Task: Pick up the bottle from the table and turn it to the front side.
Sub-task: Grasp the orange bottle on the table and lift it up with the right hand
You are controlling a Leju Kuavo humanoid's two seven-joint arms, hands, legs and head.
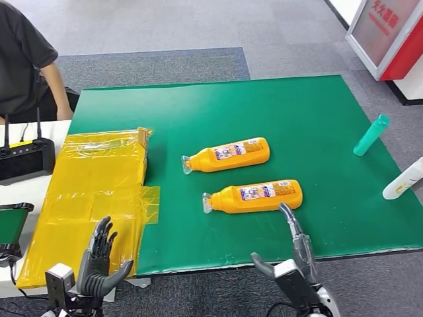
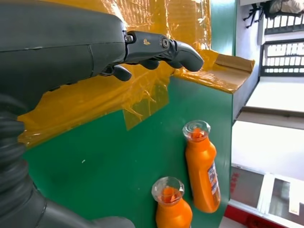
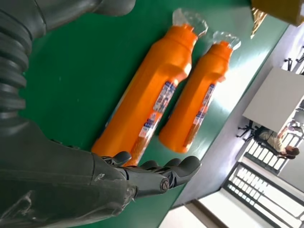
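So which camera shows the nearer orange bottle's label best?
The right wrist view: the nearer orange bottle lies close, label facing the camera. The head view shows the whole bottle but its label small. The left wrist view shows mostly its cap end.

No text can be read. The near bottle [image 1: 257,196], just beyond the right hand's fingers [image 1: 291,221], and the far bottle [image 1: 230,155] each carry a blue-and-white label with print too small to make out. The white sign [image 1: 386,14] bears blurred red characters.
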